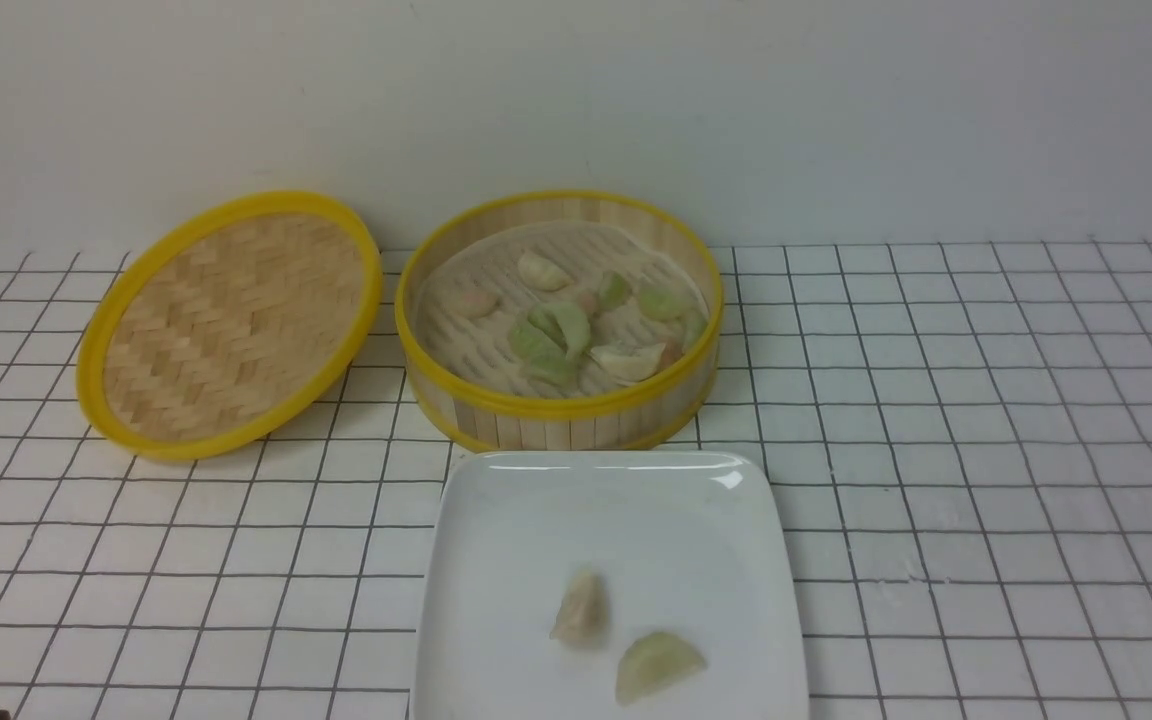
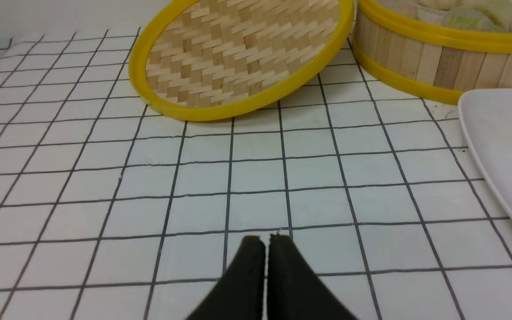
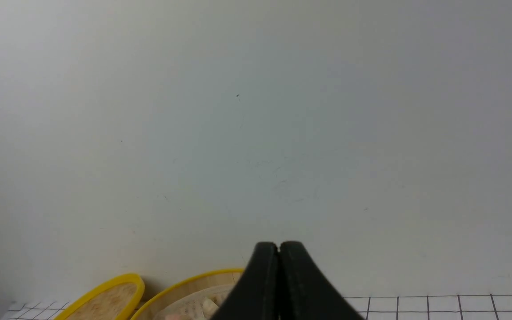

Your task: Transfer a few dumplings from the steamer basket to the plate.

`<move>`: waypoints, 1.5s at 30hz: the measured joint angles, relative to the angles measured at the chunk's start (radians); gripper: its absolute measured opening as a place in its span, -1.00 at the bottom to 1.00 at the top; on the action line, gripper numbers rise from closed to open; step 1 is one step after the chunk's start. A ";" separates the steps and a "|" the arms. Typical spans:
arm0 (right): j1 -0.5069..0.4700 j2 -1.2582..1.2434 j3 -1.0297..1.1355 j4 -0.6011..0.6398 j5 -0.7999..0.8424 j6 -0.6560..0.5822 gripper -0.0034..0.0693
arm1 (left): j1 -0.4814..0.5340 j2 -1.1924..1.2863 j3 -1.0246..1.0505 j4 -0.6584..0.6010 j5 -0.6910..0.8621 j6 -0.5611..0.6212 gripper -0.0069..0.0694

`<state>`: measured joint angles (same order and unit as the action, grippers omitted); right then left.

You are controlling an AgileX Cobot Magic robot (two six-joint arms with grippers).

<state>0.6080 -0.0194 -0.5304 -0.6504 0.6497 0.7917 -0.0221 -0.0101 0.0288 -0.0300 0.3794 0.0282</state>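
The steamer basket [image 1: 561, 405] stands at the back centre and holds several pale green and beige dumplings [image 1: 561, 335]. The white square plate [image 1: 496, 540] lies in front of it. On the plate lie a beige dumpling [image 1: 581, 608] and a pale green dumpling [image 1: 658, 663]. Neither gripper shows in the front view. My left gripper [image 2: 266, 238] is shut and empty, low over the tiled table, with the plate's edge [image 2: 500, 142] and the basket [image 2: 438, 62] ahead to one side. My right gripper [image 3: 278, 245] is shut and empty, raised and facing the wall, with the basket [image 3: 185, 289] below.
The flat woven-bamboo lid [image 1: 231, 320] with a yellow rim leans tilted at the back left, beside the basket; it also shows in the left wrist view [image 2: 242, 53]. A white tiled table [image 1: 986, 450] with a dark grid spreads around. A pale wall stands behind.
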 joint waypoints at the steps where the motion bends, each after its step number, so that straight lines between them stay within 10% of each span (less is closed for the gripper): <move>1: 0.000 0.000 0.000 0.000 0.000 0.000 -0.93 | 0.000 0.000 0.000 0.000 0.000 0.000 -0.83; 10: 0.003 0.000 0.000 0.007 0.000 -0.025 -0.93 | 0.000 0.000 0.000 0.000 0.000 0.000 -0.83; 21: 0.020 0.000 0.135 0.571 -0.254 -0.609 -0.93 | 0.000 0.000 0.000 0.000 0.000 0.000 -0.83; 29: 0.018 0.000 0.239 0.644 -0.343 -0.687 -0.93 | 0.000 0.000 0.000 0.000 0.000 0.000 -0.83; 45: -0.561 0.002 0.556 0.644 -0.285 -0.700 -0.93 | 0.000 0.000 0.000 0.000 0.001 0.000 -0.83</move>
<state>0.0465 -0.0174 0.0252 -0.0064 0.3649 0.0917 -0.0221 -0.0101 0.0288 -0.0300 0.3805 0.0282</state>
